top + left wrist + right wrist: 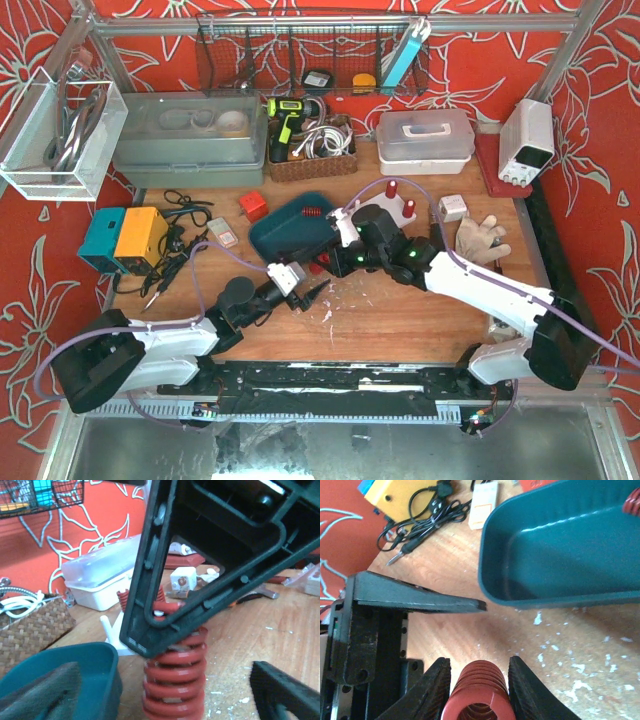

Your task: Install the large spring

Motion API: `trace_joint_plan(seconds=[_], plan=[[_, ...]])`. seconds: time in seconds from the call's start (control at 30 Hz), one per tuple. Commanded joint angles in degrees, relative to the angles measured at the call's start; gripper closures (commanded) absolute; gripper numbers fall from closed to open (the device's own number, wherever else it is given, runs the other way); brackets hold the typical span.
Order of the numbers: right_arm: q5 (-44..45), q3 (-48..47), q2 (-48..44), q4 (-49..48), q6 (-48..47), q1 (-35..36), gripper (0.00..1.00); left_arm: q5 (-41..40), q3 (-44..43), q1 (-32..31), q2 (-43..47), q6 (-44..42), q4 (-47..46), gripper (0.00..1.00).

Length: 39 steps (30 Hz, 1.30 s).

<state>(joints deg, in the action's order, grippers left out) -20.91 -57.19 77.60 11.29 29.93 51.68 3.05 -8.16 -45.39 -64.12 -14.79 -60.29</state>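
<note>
Your right gripper [480, 664] pinches the large red coil spring [477, 696], a dark teal plastic tray [545, 600] just ahead of its fingertips, your left gripper [311, 293] spread alongside.

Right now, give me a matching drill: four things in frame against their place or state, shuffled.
Things:
1. large spring
2. teal tray
3. work glove
4. left gripper

Place or state:
A. open, fingers apart
B. clamped between the fingers of the right gripper
C. has another red spring lying in it
D. lies on the right side of the table

Pairs: 1-B, 2-C, 3-D, 4-A
</note>
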Motion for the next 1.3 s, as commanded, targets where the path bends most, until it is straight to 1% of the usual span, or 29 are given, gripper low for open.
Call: trace_joint_plan(seconds=[0.0, 0.1, 0.2, 0.43, 0.57, 0.7, 0.83, 1.0, 1.27], plan=[[9.4, -0.3, -3.3, 0.1, -2.2, -0.1, 1.0, -2.9, -0.9, -0.1, -0.3, 0.1, -1.8, 0.01], [17.3, -1.9, -3.5, 4.1, -5.8, -1.2, 1.0, -3.9, -1.2, -0.1, -0.5, 0.1, -1.0, 0.0], [25.8, -2.8, -3.1, 5.6, -9.6, -3.0, 1.0, -4.8, -1.2, -0.1, -1.2, 0.0, -1.1, 0.0], [35.5, -6.5, 3.2, 4.8, -14.3, -9.7, 1.0, -3.9, -2.4, -0.1, -2.3, 0.3, 0.3, 0.0], [34.1, -9.8, 8.9, 2.3, -14.9, -13.8, 1.0, -3.8, -2.4, -0.1, -2.2, 0.4, 0.3, 0.0], [32.7, -15.9, 15.5, 4.1, -14.8, -16.4, 1.0, -4.3, -2.7, -0.1, -1.9, 0.6, 1.2, 0.0], [32.4, -20.2, 19.9, 3.5, -16.1, -16.7, 1.0, -4.9, -2.6, -0.2, -1.6, 1.0, 1.2, 0.0], [31.3, -26.3, 25.9, 6.1, -16.7, -17.1, 1.0, -6.2, -2.3, -0.2, -1.0, 1.3, 1.1, 0.0], [31.0, -30.4, 30.5, 7.0, -16.7, -17.2, 1.0, -7.7, -2.1, -0.1, -0.3, 1.4, 1.1, 0.0]])
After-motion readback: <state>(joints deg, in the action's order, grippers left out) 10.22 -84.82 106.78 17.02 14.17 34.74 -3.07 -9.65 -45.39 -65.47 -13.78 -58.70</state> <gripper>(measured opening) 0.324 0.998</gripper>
